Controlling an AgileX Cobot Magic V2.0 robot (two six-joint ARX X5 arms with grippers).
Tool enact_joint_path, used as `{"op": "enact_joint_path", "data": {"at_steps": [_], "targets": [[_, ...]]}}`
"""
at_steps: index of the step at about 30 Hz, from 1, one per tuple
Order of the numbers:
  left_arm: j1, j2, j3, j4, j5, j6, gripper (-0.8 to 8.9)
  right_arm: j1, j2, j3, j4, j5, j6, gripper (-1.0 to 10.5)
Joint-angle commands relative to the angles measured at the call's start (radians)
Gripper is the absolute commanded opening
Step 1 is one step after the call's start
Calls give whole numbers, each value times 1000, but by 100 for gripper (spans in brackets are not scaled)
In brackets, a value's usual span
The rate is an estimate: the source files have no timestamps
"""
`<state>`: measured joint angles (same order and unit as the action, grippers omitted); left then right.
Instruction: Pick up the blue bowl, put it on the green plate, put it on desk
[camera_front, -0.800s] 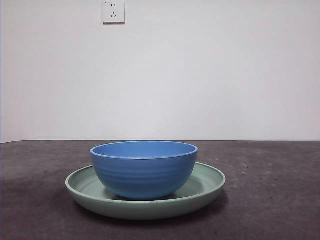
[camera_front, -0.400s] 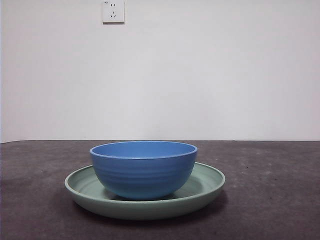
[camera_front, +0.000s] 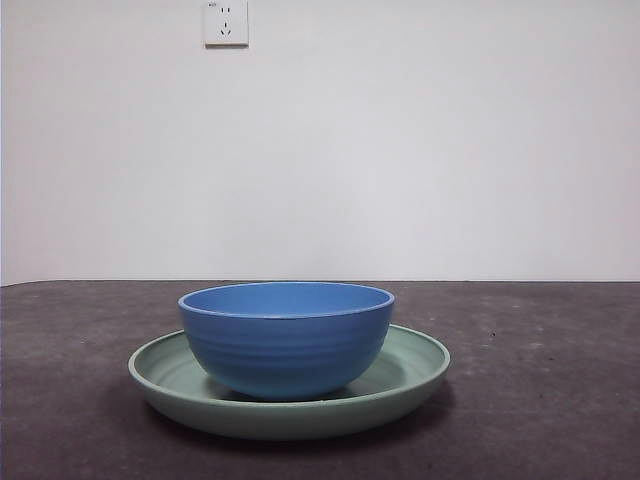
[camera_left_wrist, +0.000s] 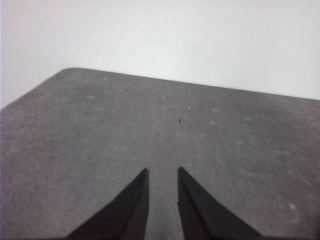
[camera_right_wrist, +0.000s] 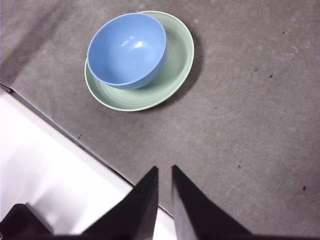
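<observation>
The blue bowl (camera_front: 287, 338) stands upright inside the green plate (camera_front: 415, 365), a little off the plate's centre, and the plate rests on the dark desk (camera_front: 560, 400). From above, the right wrist view shows the bowl (camera_right_wrist: 127, 49) toward one side of the plate (camera_right_wrist: 177, 60). My right gripper (camera_right_wrist: 164, 170) hangs high above the desk, well away from both, its jaws close together with nothing between them. My left gripper (camera_left_wrist: 163, 172) is over bare desk (camera_left_wrist: 100, 125), holding nothing, with only a narrow gap between its jaws. No arm shows in the front view.
A white wall with a socket (camera_front: 226, 22) stands behind the desk. The desk edge and a white surface below it (camera_right_wrist: 45, 165) show in the right wrist view.
</observation>
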<state>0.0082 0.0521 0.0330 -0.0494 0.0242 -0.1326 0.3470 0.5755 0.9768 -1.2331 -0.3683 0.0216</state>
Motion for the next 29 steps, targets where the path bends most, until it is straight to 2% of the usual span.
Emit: {"op": "enact_joint_path", "data": {"at_steps": [1,13,29], "targets": [[1,-4,-17,18,-4,-8,89,6,3,9,6,-5,-11,39],[1,-49,-22,-138,-7,16,89,6,3,9,7,-5,-11,39],[1,-49,-21,-139,-6,18,89,6,3,9,6,-5,-11,39]]}}
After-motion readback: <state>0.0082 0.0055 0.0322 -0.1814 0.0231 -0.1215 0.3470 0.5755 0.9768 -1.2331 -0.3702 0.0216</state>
